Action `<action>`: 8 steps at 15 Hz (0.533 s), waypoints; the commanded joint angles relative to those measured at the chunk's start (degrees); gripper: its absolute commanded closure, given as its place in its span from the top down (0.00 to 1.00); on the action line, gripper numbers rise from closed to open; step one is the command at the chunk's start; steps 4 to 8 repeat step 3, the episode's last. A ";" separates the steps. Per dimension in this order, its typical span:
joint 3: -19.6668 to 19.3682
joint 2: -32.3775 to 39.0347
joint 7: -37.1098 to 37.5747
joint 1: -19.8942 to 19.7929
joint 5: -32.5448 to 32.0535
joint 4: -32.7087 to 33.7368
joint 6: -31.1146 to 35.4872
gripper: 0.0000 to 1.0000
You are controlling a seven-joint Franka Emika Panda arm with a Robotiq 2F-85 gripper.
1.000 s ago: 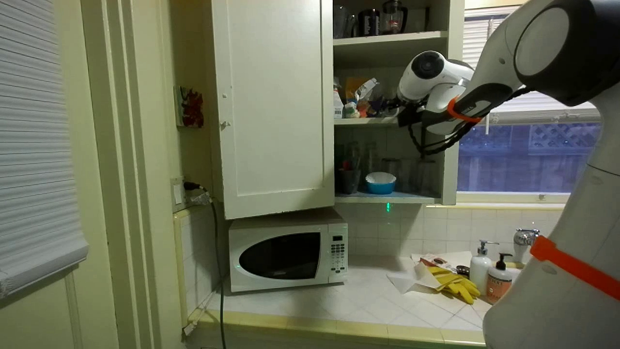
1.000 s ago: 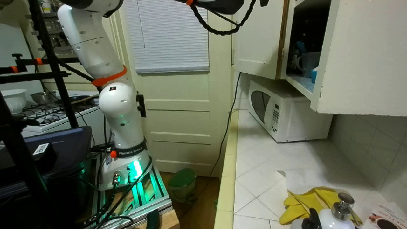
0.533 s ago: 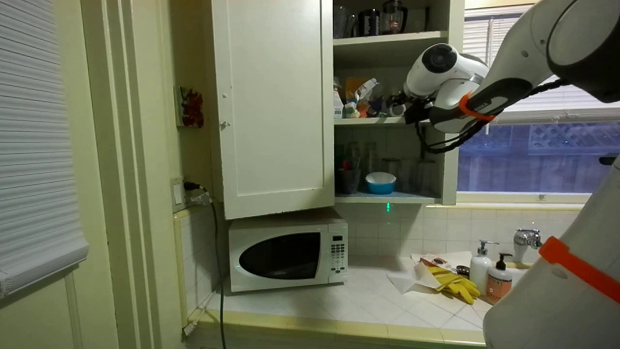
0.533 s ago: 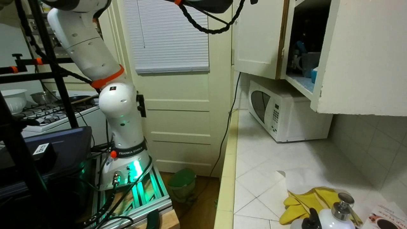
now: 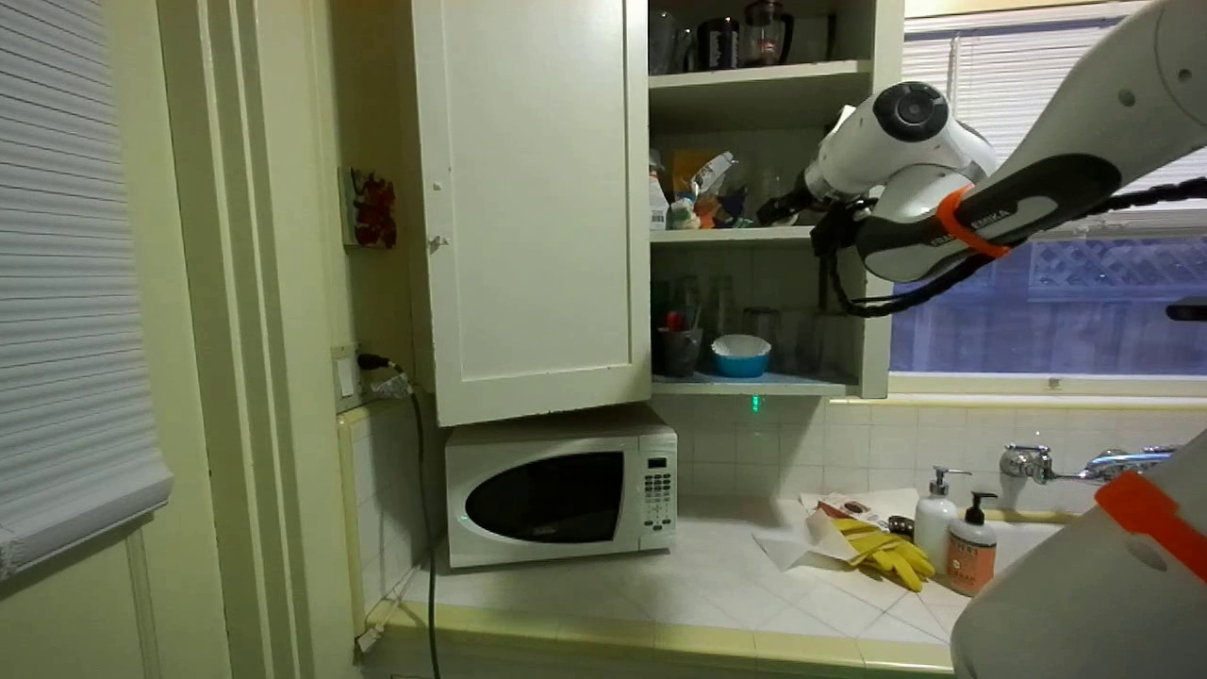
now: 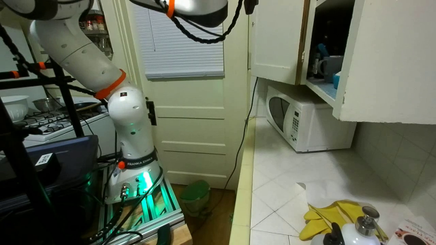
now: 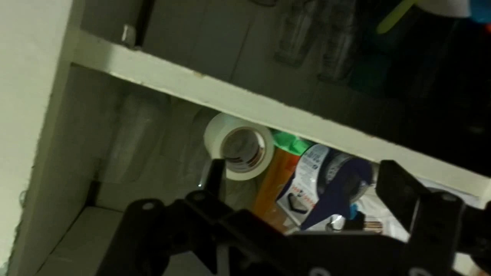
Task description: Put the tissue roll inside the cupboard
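The white tissue roll [image 7: 220, 134] lies on its side on the cupboard's middle shelf, close to the shelf edge, its hollow core facing the wrist camera. It is inside the cupboard [image 5: 877, 302], which also shows in an exterior view [image 6: 391, 68]. My gripper [image 7: 303, 172] is open and empty, with its fingers wide apart. One finger overlaps the roll's rim in the wrist view; I see no grip on it. In an exterior view the gripper [image 5: 781, 207] is at the front of the middle shelf, and the roll is hidden behind it.
The cupboard door [image 5: 537, 189] stands open. Bags and packets [image 5: 702, 193] share the middle shelf. A blue bowl [image 5: 741, 358] and cups stand on the lower shelf. The microwave [image 5: 556, 500], yellow gloves [image 5: 886, 547] and soap bottles [image 5: 969, 552] are on the counter below.
The arm has drawn back from the cupboard, moving right in one exterior view and left in the other. The roll, visible at the fingers half a second ago, is now hidden only in the exterior view.
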 commanded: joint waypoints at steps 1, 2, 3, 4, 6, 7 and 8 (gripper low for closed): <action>-6.61 -10.93 -14.94 10.88 4.84 -11.38 -1.29 1.00; -3.25 -4.35 -7.13 4.79 1.84 -5.43 0.46 1.00; -4.74 -6.38 -9.90 7.28 2.56 -7.63 0.40 1.00; -4.74 -6.38 -9.90 7.28 2.56 -7.63 0.40 1.00; -4.74 -6.38 -9.90 7.28 2.56 -7.63 0.40 1.00; -4.74 -6.38 -9.90 7.28 2.56 -7.63 0.40 1.00; -4.74 -6.38 -9.90 7.28 2.56 -7.63 0.40 1.00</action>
